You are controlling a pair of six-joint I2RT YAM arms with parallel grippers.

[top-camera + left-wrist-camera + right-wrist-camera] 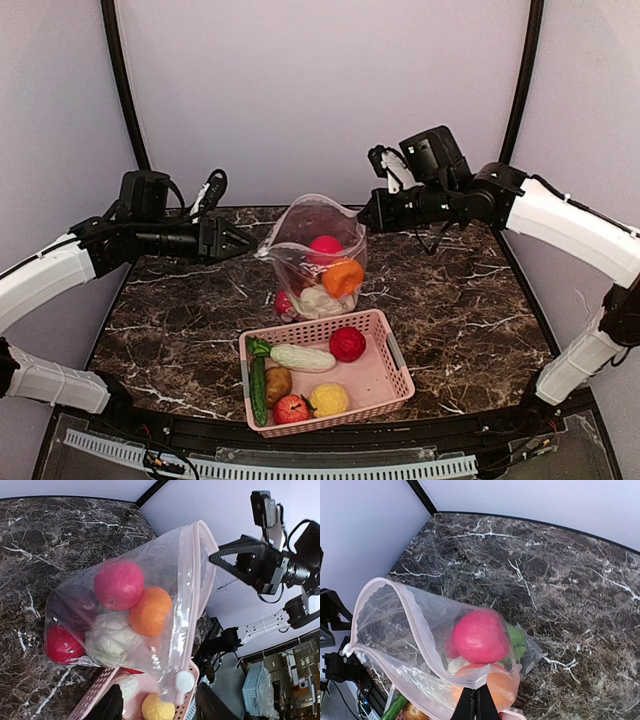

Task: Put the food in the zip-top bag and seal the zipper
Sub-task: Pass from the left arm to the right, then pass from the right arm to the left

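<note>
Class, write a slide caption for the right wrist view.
Right gripper pinches zip-top bag by its rim; pink ball, orange ball inside.

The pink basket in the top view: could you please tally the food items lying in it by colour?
Red: 2, red ball and red fruit
Green: 1, cucumber
Pale: 1, pale vegetable
Brown: 1, potato
Yellow: 1, yellow ball
Total: 6
</note>
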